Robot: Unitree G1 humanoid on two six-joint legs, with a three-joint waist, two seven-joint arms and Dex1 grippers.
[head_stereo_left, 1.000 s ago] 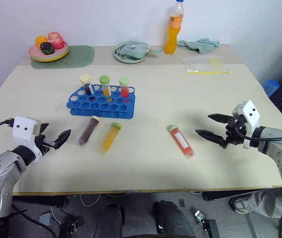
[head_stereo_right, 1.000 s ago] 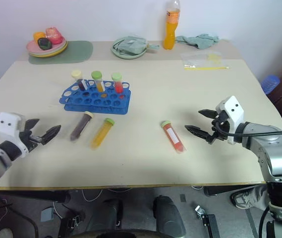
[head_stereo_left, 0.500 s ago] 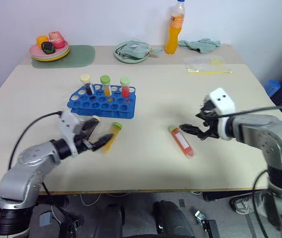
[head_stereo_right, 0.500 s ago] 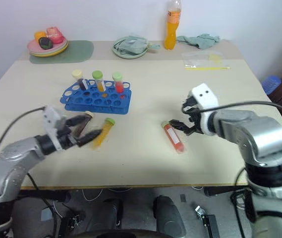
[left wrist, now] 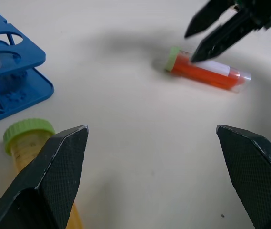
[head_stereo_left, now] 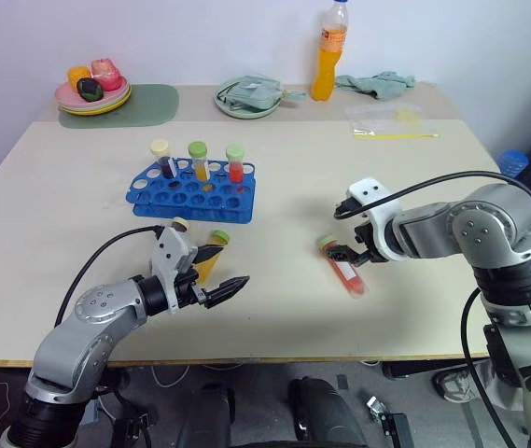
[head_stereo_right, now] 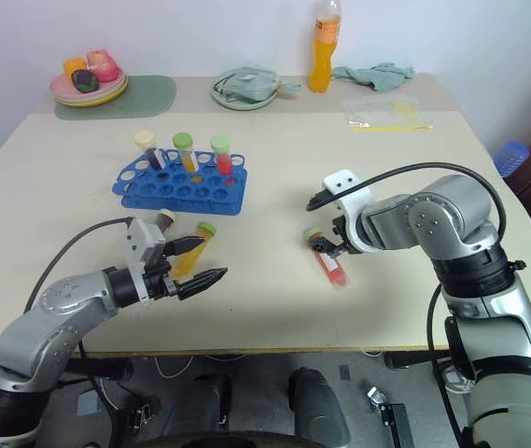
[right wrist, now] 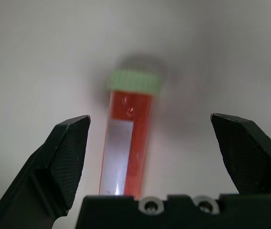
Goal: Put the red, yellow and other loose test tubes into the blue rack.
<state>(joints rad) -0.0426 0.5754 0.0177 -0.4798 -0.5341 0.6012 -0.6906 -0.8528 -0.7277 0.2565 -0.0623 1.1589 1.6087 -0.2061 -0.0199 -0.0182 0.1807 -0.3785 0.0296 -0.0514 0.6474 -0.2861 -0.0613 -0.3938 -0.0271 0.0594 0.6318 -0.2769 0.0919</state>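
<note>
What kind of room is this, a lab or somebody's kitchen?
Probably a robot practice room, not a true lab: a plain table mixes a blue rack and test tubes with an orange drink bottle and toy-food plate.

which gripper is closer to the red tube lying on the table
Right. The right gripper hangs over the red tube, open jaws either side. The left gripper is off beside the yellow tube.

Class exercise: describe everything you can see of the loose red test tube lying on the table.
The red test tube is a clear plastic tube of red liquid with a light green screw cap and a white label strip. It lies flat on the beige table, cap toward the far side. The right pincer hangs open above its cap end, fingers either side, not gripping.
</note>
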